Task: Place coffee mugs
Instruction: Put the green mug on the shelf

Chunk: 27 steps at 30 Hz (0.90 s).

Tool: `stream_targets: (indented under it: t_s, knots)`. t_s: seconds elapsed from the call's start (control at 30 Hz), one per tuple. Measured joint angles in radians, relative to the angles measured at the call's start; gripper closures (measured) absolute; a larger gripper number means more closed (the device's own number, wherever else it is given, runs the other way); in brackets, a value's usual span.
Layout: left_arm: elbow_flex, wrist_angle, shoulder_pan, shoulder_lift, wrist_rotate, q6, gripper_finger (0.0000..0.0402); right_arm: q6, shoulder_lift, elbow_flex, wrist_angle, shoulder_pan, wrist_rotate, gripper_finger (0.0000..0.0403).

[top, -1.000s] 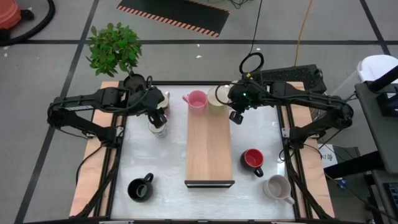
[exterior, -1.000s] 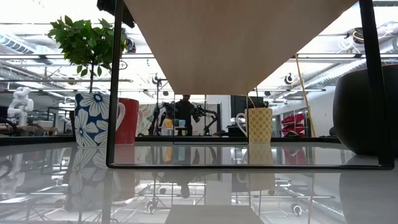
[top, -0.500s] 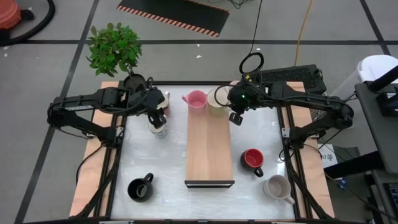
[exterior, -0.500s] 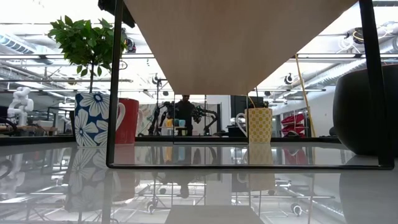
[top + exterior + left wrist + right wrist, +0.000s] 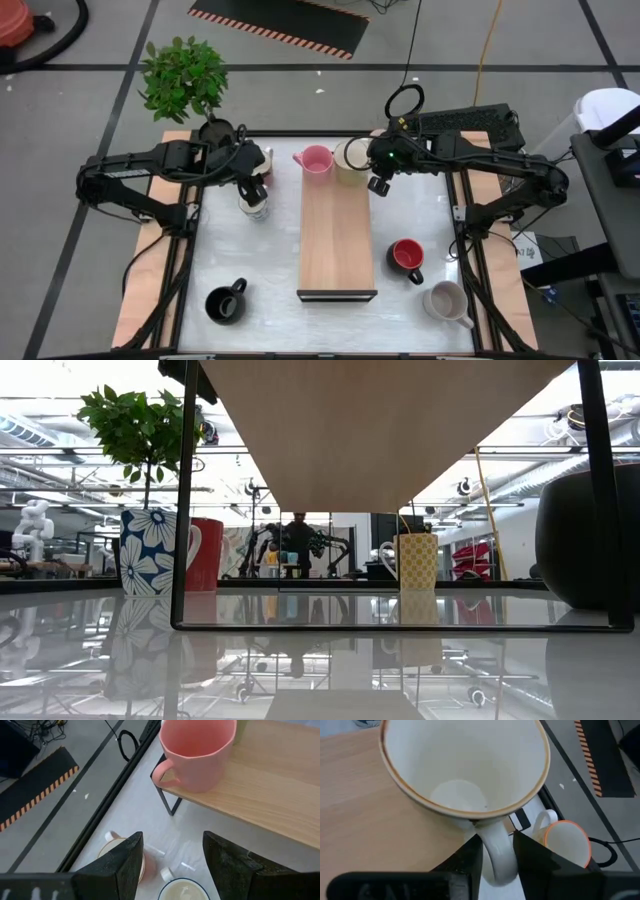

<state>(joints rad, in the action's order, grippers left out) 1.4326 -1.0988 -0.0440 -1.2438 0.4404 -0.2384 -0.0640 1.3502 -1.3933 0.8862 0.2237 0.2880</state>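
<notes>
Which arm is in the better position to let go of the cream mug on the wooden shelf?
The right arm. The right gripper has its fingers around the handle of the cream mug, which stands on the wooden shelf. The left gripper is open over the mugs beside the shelf.

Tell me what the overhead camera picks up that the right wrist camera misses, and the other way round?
Only the overhead view shows the whole table: the pink mug on the wooden shelf, the red mug, the black mug, a pale mug, the plant, and the left gripper over a patterned mug. Only the right wrist view shows the right gripper fingers astride the cream mug's handle, plus a small orange-rimmed mug beyond the shelf. Both show the cream mug standing on the shelf's far end.
</notes>
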Motion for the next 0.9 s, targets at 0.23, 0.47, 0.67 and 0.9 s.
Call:
stream_targets:
  t_s: [0.23,0.47,0.67,0.9]
  knots:
    - [0.000,0.000,-0.031,0.000,0.000,0.001,0.0190,-0.001,0.000,0.000,-0.001,0.000,0.056,0.0259]
    - [0.000,0.000,-0.047,0.000,-0.004,-0.004,0.0190,-0.002,-0.011,0.000,0.015,0.000,0.057,0.0216]
    - [0.000,0.001,-0.046,0.000,-0.042,-0.042,0.0190,-0.019,-0.061,0.001,0.016,-0.002,0.052,0.0200]
    - [0.000,0.002,-0.031,0.000,-0.049,-0.051,0.0190,-0.150,-0.146,0.001,0.035,-0.002,0.049,0.0197]
